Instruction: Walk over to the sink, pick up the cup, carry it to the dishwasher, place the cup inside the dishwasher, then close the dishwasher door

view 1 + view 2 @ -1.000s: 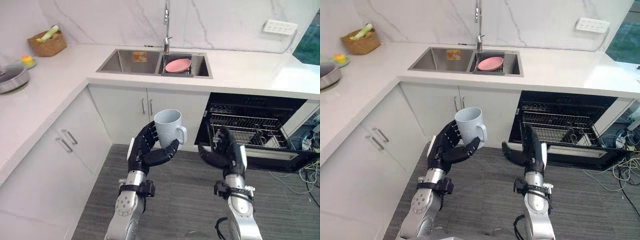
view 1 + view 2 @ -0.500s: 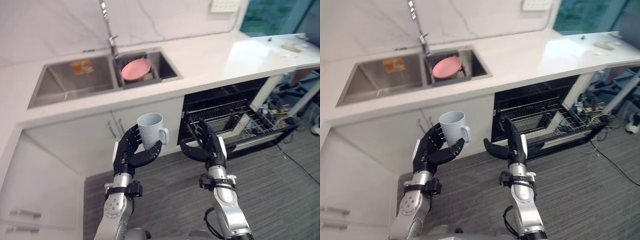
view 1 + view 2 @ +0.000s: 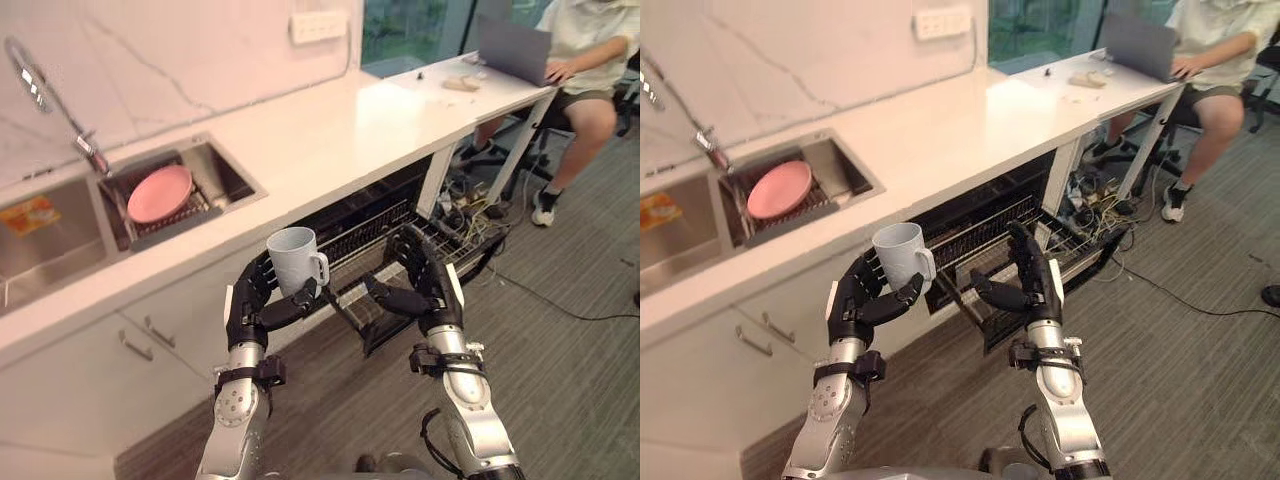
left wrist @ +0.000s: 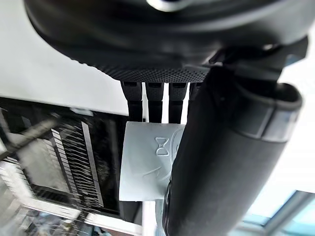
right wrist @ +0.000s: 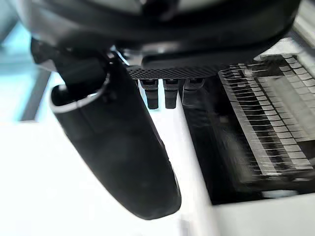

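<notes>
While held upright at frame centre, the cup (image 3: 295,258) reads as a plain pale grey-white mug: mouth up, nothing visible inside, handle pointing to frame right.

- Left hand (image 3: 254,302) is clamped on the cup. Its fingers wrap the far left side and the thumb curls across the lower front, just below the handle. The left wrist view confirms this, with the cup wall (image 4: 146,164) sitting between the finger row and the thumb.
- Cup is off every surface, in the air in front of the counter edge (image 3: 300,205). It sits just left of the open dishwasher (image 3: 372,222).
- Dishwasher has a dark cavity under the counter, right of centre, with a wire rack (image 3: 985,235) showing.
- Right hand (image 3: 428,292) is right of centre, in front of the dishwasher opening. Its fingers are loosely extended, the thumb points toward frame left, and it holds nothing. It is near the cup but apart from it.
- Sink (image 3: 225,170) is at left of frame, with a pink plate (image 3: 158,192) lying in the right basin. The faucet (image 3: 55,105) is at upper left.
- A person (image 3: 590,70) is seated at upper right, with a laptop (image 3: 512,48) on the counter end.
- Wall socket (image 3: 318,25) is at top centre.
</notes>
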Controlling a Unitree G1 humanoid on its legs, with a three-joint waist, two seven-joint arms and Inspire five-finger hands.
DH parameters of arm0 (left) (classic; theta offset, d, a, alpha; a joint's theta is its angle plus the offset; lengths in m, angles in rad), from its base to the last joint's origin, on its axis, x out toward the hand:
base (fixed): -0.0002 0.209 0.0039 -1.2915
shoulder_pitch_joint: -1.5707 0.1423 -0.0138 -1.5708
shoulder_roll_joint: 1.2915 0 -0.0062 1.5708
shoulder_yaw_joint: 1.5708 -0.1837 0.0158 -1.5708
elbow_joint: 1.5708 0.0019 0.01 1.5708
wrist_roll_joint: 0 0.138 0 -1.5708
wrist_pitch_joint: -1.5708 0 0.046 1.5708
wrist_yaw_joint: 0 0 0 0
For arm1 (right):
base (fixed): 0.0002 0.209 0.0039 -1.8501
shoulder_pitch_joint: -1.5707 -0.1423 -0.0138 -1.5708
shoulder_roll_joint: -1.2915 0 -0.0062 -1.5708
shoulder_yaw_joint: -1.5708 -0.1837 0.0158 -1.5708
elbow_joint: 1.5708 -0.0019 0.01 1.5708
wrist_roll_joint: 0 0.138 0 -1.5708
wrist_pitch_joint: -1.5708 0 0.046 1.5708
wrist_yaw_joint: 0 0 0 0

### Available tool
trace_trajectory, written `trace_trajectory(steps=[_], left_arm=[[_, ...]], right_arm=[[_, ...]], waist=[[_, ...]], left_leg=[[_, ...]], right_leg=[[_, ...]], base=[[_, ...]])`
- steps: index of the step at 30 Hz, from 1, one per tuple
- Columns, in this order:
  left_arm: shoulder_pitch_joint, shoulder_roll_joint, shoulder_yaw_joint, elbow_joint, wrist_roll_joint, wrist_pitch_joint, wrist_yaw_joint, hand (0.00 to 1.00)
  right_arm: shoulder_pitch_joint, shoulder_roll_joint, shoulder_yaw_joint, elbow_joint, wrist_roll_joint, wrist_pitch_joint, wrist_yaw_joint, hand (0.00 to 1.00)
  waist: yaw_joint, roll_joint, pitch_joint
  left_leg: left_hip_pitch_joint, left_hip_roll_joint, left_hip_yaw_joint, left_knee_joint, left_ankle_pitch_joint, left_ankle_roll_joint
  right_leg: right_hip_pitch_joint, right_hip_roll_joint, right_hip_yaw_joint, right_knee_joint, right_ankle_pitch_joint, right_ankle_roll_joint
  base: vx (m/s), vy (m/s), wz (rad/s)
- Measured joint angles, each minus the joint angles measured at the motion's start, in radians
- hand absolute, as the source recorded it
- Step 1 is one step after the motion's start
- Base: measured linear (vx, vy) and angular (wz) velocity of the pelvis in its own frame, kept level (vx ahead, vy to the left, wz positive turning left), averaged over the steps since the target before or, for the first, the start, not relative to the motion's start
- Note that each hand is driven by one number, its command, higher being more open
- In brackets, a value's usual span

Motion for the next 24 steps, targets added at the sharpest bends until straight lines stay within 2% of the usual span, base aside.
trace_trajectory(steps=[2,5,6,7,8,9,10,11,14,16,24], left_arm=[[-0.031,0.000,0.002,-0.001,0.000,-0.003,0.000,0.30],[-0.039,0.000,0.010,-0.001,0.000,-0.002,0.004,0.30],[-0.040,0.001,0.018,0.000,0.000,-0.002,0.006,0.30],[-0.047,0.001,0.027,0.004,0.000,-0.002,0.012,0.30],[-0.053,0.005,0.033,0.009,0.001,-0.003,0.017,0.30],[-0.067,0.022,0.039,0.034,0.002,-0.002,0.023,0.30],[-0.077,0.036,0.039,0.050,0.012,-0.002,0.025,0.30],[-0.085,0.045,0.037,0.060,0.013,0.001,0.024,0.30],[-0.094,0.048,0.033,0.070,0.032,0.002,0.022,0.30],[-0.095,0.049,0.027,0.070,0.035,0.001,0.019,0.30],[-0.099,0.040,-0.078,0.070,0.039,0.003,-0.028,0.30]], right_arm=[[-0.001,-0.001,0.001,-0.059,0.043,-0.030,0.028,0.90],[-0.004,-0.007,0.017,-0.053,0.083,-0.031,0.054,0.90],[-0.004,-0.024,0.034,-0.048,0.104,-0.030,0.069,0.90],[-0.002,-0.044,0.051,-0.044,0.114,-0.028,0.087,0.90],[0.001,-0.055,0.062,-0.037,0.115,-0.026,0.097,0.90],[0.012,-0.052,0.074,-0.030,0.117,-0.016,0.112,0.90],[0.017,-0.052,0.084,-0.030,0.118,-0.016,0.124,0.90],[0.015,-0.052,0.090,-0.030,0.119,-0.016,0.139,0.90],[0.004,-0.055,0.110,-0.029,0.146,-0.008,0.173,0.90],[-0.005,-0.057,0.128,-0.028,0.154,-0.007,0.182,0.90],[-0.108,-0.057,0.172,0.059,0.151,-0.003,0.162,0.90]], waist=[[0.005,-0.004,0.002],[0.011,-0.012,0.006],[0.012,-0.005,0.003],[0.011,0.010,-0.005],[0.013,0.010,-0.008],[0.009,-0.021,-0.012],[0.007,-0.042,-0.020],[0.006,-0.049,-0.024],[0.010,-0.048,-0.025],[0.011,-0.048,-0.026],[0.010,-0.048,-0.032]], left_leg=[[-0.080,-0.053,-0.031,-0.117,-0.058,0.028],[-0.101,-0.128,-0.128,-0.320,-0.053,0.013],[-0.096,-0.150,-0.183,-0.442,-0.011,0.007],[-0.080,-0.151,-0.201,-0.548,0.105,0.012],[-0.062,-0.143,-0.200,-0.580,0.180,0.021],[-0.018,-0.159,-0.184,-0.622,0.194,0.027],[0.004,-0.173,-0.174,-0.656,0.207,0.035],[0.020,-0.186,-0.167,-0.687,0.219,0.042],[0.071,-0.219,-0.153,-0.760,0.242,0.060],[0.091,-0.228,-0.153,-0.789,0.252,0.064],[0.096,-0.238,-0.157,-0.857,0.291,0.070]], right_leg=[[0.003,-0.016,0.049,-0.012,-0.007,-0.006],[0.018,-0.033,0.099,-0.022,0.008,0.020],[0.019,-0.030,0.123,-0.027,0.008,0.036],[0.022,-0.014,0.143,-0.028,0.003,0.052],[0.031,-0.004,0.161,-0.029,-0.002,0.059],[0.047,-0.020,0.171,-0.030,-0.002,0.071],[0.051,-0.036,0.176,-0.033,-0.009,0.082],[0.053,-0.048,0.181,-0.038,-0.011,0.086],[0.075,-0.079,0.190,-0.063,-0.013,0.109],[0.084,-0.085,0.191,-0.071,-0.013,0.112],[0.083,-0.081,0.185,-0.121,0.016,0.122]], base=[[0.20,0.054,-0.58],[0.18,0.087,-0.56],[0.18,0.145,-0.68],[0.23,0.207,-0.74],[0.23,0.201,-0.56],[0.18,0.154,-0.35],[0.11,0.091,-0.19],[0.08,0.081,-0.08],[0.06,0.112,-0.04],[0.01,0.060,-0.01],[0.00,0.000,0.00]])
